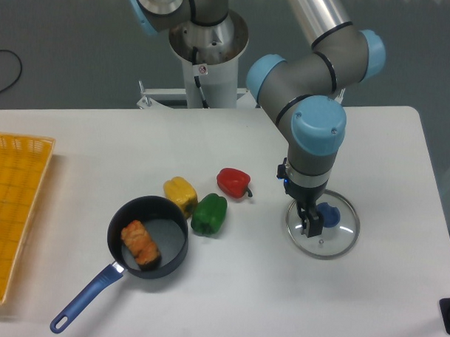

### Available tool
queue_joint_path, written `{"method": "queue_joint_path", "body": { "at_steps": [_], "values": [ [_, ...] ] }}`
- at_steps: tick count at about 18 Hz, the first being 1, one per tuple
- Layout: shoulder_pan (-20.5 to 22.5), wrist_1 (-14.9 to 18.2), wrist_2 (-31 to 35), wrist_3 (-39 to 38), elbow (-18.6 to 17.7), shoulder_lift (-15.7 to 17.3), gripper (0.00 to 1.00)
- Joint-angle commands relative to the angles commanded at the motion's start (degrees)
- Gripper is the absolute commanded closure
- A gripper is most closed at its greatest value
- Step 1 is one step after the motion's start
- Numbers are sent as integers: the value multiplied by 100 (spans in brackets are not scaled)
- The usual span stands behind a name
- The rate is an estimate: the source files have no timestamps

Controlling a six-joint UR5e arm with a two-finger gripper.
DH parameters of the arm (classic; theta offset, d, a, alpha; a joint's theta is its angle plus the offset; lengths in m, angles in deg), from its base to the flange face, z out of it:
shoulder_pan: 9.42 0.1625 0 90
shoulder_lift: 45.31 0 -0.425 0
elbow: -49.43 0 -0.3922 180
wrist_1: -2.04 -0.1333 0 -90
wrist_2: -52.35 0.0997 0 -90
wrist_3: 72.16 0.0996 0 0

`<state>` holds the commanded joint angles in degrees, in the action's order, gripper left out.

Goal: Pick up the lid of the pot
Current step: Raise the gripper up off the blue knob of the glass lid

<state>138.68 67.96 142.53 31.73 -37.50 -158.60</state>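
Centre the black two-finger gripper [310, 225], its opening impossible to tell, over the round blue knob [330, 214] of your clear glass pot lid [322, 245], then descend straight.

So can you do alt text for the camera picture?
A robot arm points its fingers down over a clear pot lid with a blue knob. On the white table: a red pepper, a green one, a yellow one, and a black pan holding something brown.
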Motion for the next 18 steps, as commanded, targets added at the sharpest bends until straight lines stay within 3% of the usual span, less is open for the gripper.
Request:
{"method": "queue_joint_path", "body": {
  "at_steps": [10, 14, 18],
  "values": [
    [0, -17, 0, -53, -70, 18, 0],
    [193, -35, -53, -17, -87, 61, 0],
    [676, -53, -193, 210, -53, 70, 0]
  ]
}}
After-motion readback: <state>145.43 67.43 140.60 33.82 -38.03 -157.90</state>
